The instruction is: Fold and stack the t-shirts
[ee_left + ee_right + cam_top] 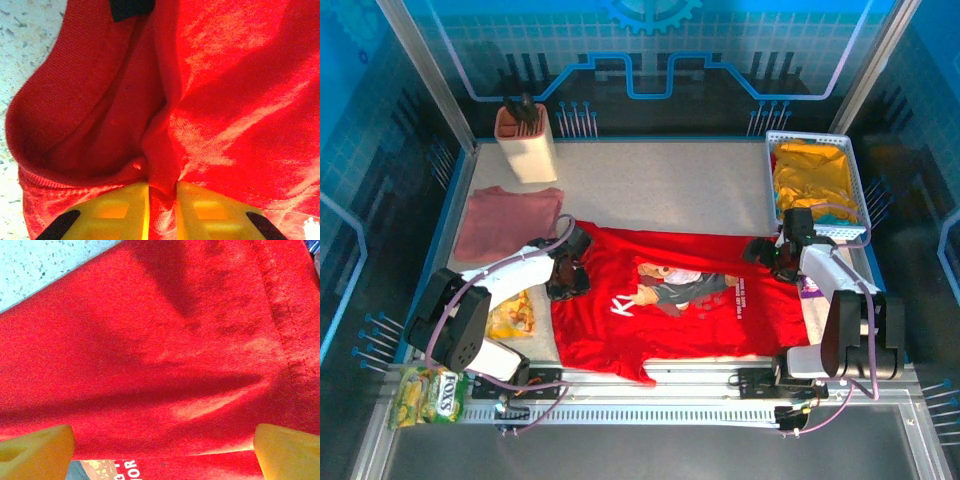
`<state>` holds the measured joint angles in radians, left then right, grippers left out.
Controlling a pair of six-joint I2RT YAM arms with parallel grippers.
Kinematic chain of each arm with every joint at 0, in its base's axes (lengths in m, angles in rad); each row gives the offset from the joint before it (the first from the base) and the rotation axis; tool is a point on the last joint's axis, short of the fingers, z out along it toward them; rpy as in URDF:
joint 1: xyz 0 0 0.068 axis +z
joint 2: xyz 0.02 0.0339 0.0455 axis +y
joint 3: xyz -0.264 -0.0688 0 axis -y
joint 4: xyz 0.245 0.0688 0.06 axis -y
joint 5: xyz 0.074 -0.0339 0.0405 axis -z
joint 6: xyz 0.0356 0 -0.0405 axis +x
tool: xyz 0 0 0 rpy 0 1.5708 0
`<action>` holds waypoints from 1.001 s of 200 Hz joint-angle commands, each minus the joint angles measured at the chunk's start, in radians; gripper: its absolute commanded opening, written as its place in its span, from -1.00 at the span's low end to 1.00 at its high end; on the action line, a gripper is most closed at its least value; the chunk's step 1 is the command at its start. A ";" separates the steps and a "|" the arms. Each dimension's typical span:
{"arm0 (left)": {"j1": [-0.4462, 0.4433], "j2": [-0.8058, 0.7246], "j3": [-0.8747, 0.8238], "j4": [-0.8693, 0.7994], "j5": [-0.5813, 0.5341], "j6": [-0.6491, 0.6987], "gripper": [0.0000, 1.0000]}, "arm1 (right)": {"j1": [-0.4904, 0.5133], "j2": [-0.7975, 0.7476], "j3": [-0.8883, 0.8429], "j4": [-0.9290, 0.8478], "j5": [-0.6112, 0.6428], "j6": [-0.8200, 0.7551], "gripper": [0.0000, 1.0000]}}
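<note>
Speckled table [660, 185]: red t-shirt [720, 320] flat, long axis running btwn both grippers. Its near end: left gripper [162, 192] pinched on a fold, prob. neckline. Far end: right gripper [162, 440] jaws wide, hem directly beneath, ungripped.

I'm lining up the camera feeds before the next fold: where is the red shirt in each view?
Top camera: red shirt lies spread mid-table, between the arms.
Left wrist: red shirt across most of the picture, a fold pinched in the left gripper at bottom.
Right wrist: red shirt across nearly everything, hem at right.
Shared landmark: speckled table, upper left in both wrist views.
</note>
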<state>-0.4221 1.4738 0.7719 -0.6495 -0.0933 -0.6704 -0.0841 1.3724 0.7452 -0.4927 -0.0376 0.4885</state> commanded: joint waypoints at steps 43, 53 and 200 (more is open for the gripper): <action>-0.005 0.005 0.021 -0.032 -0.002 0.025 -0.42 | 0.010 0.008 0.005 -0.003 -0.016 -0.016 0.85; -0.004 0.000 0.017 -0.033 -0.001 0.024 -0.41 | 0.010 0.009 0.005 -0.001 -0.018 -0.014 0.85; -0.024 -0.030 0.030 -0.065 0.008 0.005 -0.42 | 0.011 0.019 0.014 -0.004 -0.024 -0.018 0.84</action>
<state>-0.4362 1.4719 0.7727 -0.6693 -0.0895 -0.6559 -0.0841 1.3788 0.7452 -0.4923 -0.0452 0.4805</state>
